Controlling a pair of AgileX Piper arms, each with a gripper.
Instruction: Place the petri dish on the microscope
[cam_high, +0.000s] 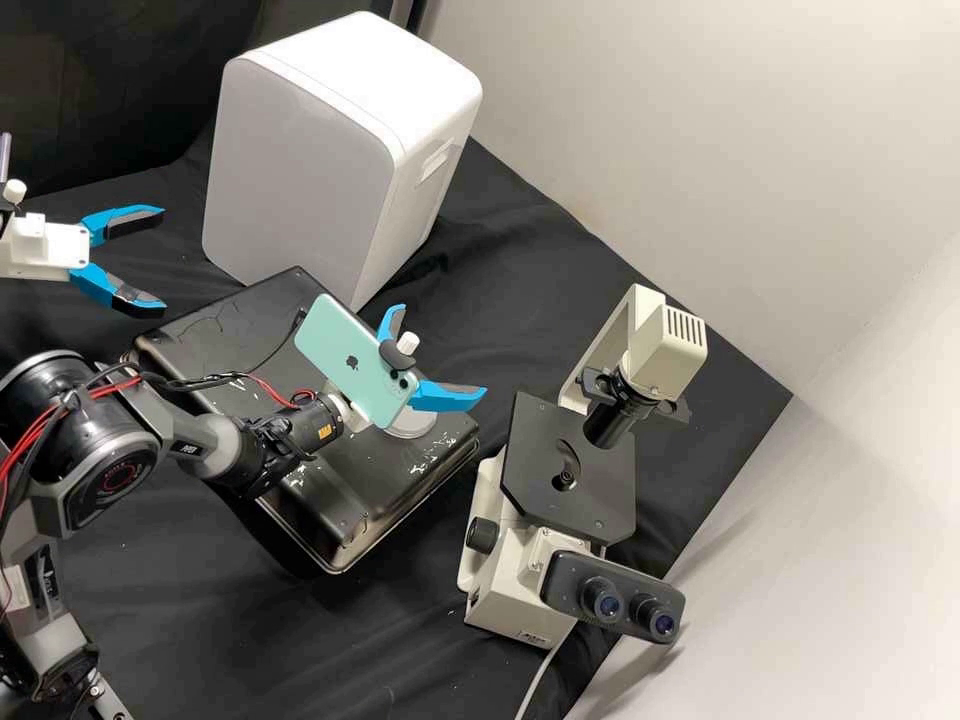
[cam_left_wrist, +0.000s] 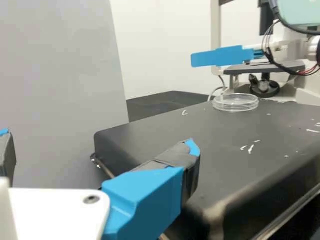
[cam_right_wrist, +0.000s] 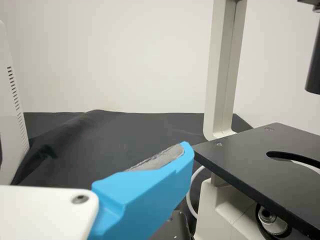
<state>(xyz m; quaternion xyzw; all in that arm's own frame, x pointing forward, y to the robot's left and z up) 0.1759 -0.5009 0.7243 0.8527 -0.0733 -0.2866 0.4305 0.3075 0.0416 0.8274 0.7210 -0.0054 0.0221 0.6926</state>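
A clear petri dish (cam_left_wrist: 236, 102) lies on top of a flat black case (cam_high: 330, 490), near the case's edge that faces the microscope. In the high view the dish (cam_high: 418, 428) is partly hidden under my right gripper (cam_high: 440, 352), which hangs open just above it with a teal phone strapped to its wrist. One blue finger (cam_right_wrist: 150, 185) points toward the microscope's black stage (cam_right_wrist: 260, 165). The cream microscope (cam_high: 520, 580) stands to the right of the case, and its stage (cam_high: 570, 465) is bare. My left gripper (cam_high: 160, 258) is open at the far left, empty, away from the dish.
A tall white appliance (cam_high: 340, 150) stands behind the case. The right arm (cam_high: 200, 440) stretches across the case from the lower left. The black cloth ends at a white wall (cam_high: 800, 200) to the right. The microscope's lamp head (cam_high: 665, 345) overhangs the stage.
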